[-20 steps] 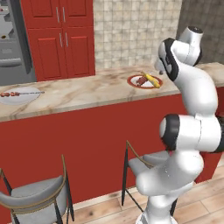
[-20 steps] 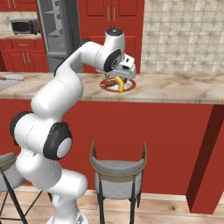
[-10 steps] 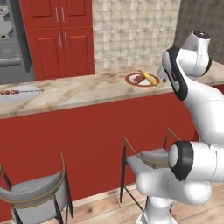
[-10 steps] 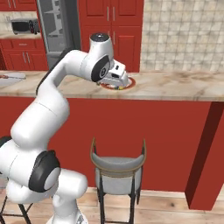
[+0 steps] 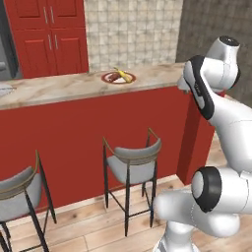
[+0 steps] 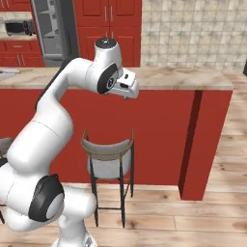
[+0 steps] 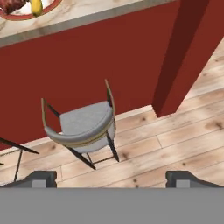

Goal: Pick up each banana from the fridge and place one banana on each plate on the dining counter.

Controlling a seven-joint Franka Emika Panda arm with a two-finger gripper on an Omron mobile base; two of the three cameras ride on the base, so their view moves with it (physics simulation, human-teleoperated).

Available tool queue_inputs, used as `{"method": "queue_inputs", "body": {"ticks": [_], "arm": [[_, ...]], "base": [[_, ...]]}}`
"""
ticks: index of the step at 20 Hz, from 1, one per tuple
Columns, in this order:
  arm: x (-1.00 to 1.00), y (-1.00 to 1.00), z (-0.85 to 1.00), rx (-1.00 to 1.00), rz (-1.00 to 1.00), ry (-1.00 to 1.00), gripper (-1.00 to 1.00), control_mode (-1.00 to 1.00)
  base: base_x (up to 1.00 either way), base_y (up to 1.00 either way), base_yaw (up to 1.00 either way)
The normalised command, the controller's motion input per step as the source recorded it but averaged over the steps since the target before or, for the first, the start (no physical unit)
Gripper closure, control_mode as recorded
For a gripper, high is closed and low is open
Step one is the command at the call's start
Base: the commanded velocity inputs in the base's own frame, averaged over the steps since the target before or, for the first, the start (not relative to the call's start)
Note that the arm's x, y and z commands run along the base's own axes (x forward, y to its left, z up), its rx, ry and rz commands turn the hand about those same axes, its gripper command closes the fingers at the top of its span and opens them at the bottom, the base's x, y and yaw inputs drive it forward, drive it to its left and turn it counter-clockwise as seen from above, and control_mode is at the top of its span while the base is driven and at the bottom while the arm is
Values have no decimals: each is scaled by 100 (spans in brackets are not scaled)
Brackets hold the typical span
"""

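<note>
Fingertips (image 7: 43, 176) stand spread wide at the bottom of the hand view with nothing between them, so the gripper (image 6: 127, 89) is empty and free for the next pick. It hangs out in front of the dining counter (image 5: 59, 87), off the stone top and above a grey stool (image 7: 85, 124) and the wooden floor (image 7: 175, 144). The yellow banana (image 5: 123, 76) lies on the red-rimmed plate (image 5: 109, 80) on the counter, touching a reddish-brown piece (image 5: 113, 77) that shares the plate; I read that plate as served. By my reckoning the step in hand is the trip to the fridge (image 6: 54, 30) for the other banana, which I judge waits there, since I cannot make it out on the pale shelves from here. The fridge stands well apart, beyond the counter on its far side, so I want the arm tucked in and raised before the base drives, keeping the elbow away from the counter edge and the stools. I leave the jaws wide for the whole approach, come in level with the shelf, and close along the banana's middle, across its narrow width, because a curved fruit may roll out of an end grip. A pale plate (image 5: 4, 89) at the counter's far end looks like the place for it, though it is too near the picture's edge to be sure.
</note>
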Motion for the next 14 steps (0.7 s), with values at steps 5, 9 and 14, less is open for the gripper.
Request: {"method": "queue_inputs", "body": {"ticks": [5,9,14], "arm": [[0,0,0,0,0,0,-100,100],[0,0,0,0,0,0,-100,100],[0,0,0,0,0,0,-100,100]], "base": [[-3,-100,0],[7,-100,0],[26,-100,0]]}}
